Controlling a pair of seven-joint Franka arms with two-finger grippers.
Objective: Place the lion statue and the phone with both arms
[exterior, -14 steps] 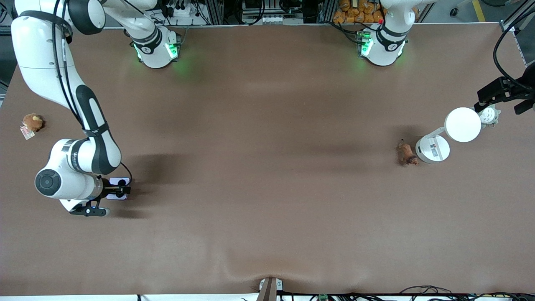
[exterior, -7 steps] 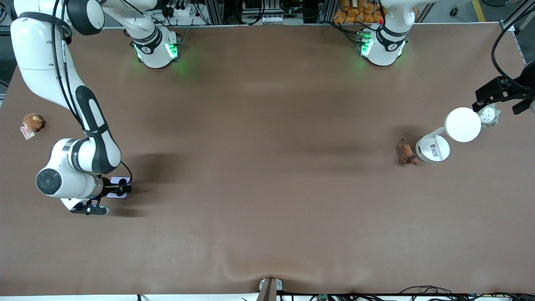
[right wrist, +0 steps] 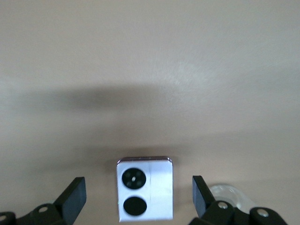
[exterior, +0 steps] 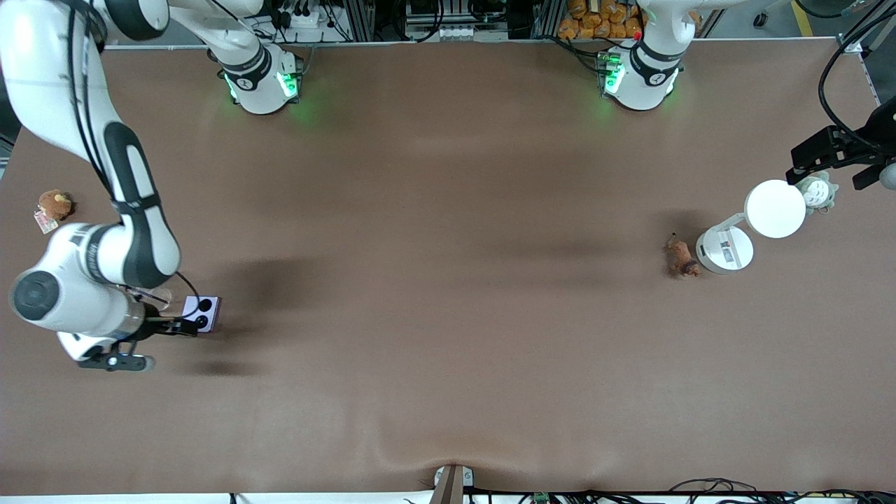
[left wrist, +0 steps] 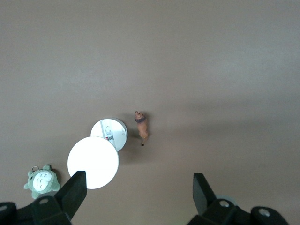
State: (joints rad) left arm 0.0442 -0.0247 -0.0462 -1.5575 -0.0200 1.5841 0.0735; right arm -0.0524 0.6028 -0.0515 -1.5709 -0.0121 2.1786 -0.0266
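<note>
The lavender phone (exterior: 201, 313) lies flat on the table near the right arm's end, its two black camera circles facing up. My right gripper (exterior: 175, 327) hovers over it, open and empty. In the right wrist view the phone (right wrist: 144, 194) sits on the table between the spread fingers of the right gripper (right wrist: 138, 197). The reddish-brown lion statue (exterior: 681, 257) lies near the left arm's end, beside a white round base. My left gripper (exterior: 836, 162) is open and empty, high over the grey-white plush. The lion (left wrist: 142, 127) shows ahead of the left gripper (left wrist: 138, 190).
A white round base (exterior: 724, 250) and a white disc (exterior: 775, 208) stand next to the lion. A grey-white plush (exterior: 817, 192) lies beside the disc. A round brown plush with a tag (exterior: 54, 204) lies at the right arm's end of the table.
My right gripper has risen and drawn back from the phone, which now shows whole on the table. My left gripper has stayed almost still.
</note>
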